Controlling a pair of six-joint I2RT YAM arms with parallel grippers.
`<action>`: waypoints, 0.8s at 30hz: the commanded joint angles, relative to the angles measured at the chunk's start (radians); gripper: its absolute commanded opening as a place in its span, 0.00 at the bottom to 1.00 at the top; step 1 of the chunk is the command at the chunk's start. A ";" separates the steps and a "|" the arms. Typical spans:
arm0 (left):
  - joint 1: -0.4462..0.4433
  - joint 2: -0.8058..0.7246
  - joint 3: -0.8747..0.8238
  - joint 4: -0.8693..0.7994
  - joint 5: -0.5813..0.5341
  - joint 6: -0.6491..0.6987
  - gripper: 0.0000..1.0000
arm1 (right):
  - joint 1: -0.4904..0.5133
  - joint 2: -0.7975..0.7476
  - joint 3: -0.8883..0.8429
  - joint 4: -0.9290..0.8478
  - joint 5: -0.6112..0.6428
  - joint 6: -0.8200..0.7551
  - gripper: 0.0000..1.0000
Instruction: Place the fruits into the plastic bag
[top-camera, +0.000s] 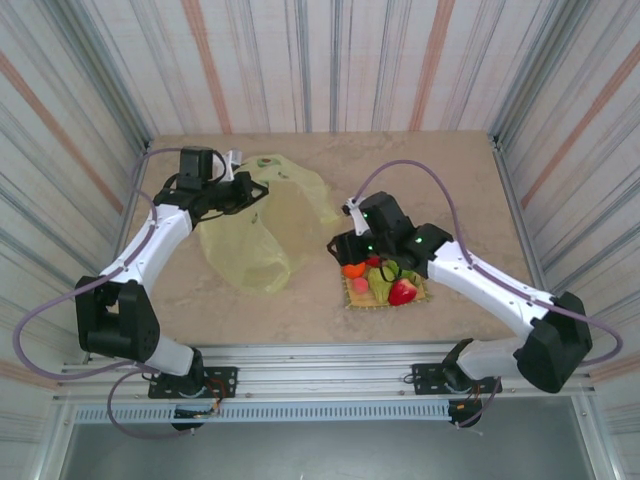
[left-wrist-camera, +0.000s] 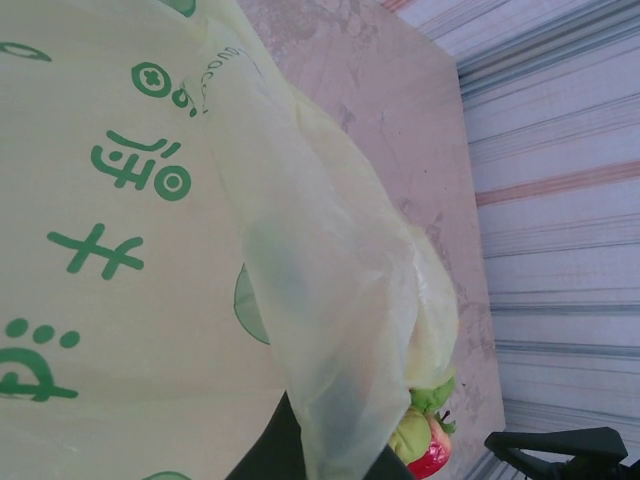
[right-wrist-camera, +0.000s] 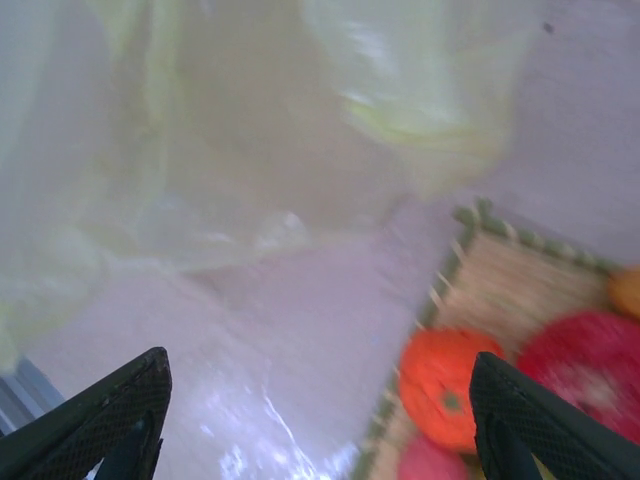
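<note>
step in hand, as judged: approach to a pick. your right gripper (top-camera: 344, 246) hangs over the left edge of the woven mat (top-camera: 420, 297), where the fruits (top-camera: 383, 283) lie heaped. its fingers (right-wrist-camera: 110, 415) stand wide apart with nothing between them. your left gripper (top-camera: 243, 190) sits at the upper middle of the plastic bag (top-camera: 262, 228), which hangs raised over the table (top-camera: 450, 180) just left of the mat. those jaws are clamped on the film.

next move, as judged: lower the right gripper onto the orange (right-wrist-camera: 445, 385), the nearest fruit, at the mat's corner beside the red apple (right-wrist-camera: 590, 360). it sits off-centre, close to one finger, so you must centre first. a round toy may roll out of a skewed pinch. the bag mouth should face the mat before the carry.

views compared: the top camera gives the layout of arms, bag and mat. the right wrist view adds the finger gap and the orange's stalk end. the left wrist view gives the bag's green print close up, film draped over a dark part at the lower edge, and a green and a red fruit past the bag's edge.
</note>
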 joint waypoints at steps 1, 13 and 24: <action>-0.010 0.007 -0.003 0.027 0.042 0.008 0.00 | -0.008 -0.029 0.045 -0.245 0.073 0.026 0.81; -0.009 -0.003 -0.004 -0.001 0.030 0.031 0.00 | 0.090 0.039 0.064 -0.399 0.047 0.011 0.74; -0.007 -0.013 0.002 -0.017 0.043 0.047 0.00 | 0.148 0.209 0.109 -0.371 0.130 -0.046 0.59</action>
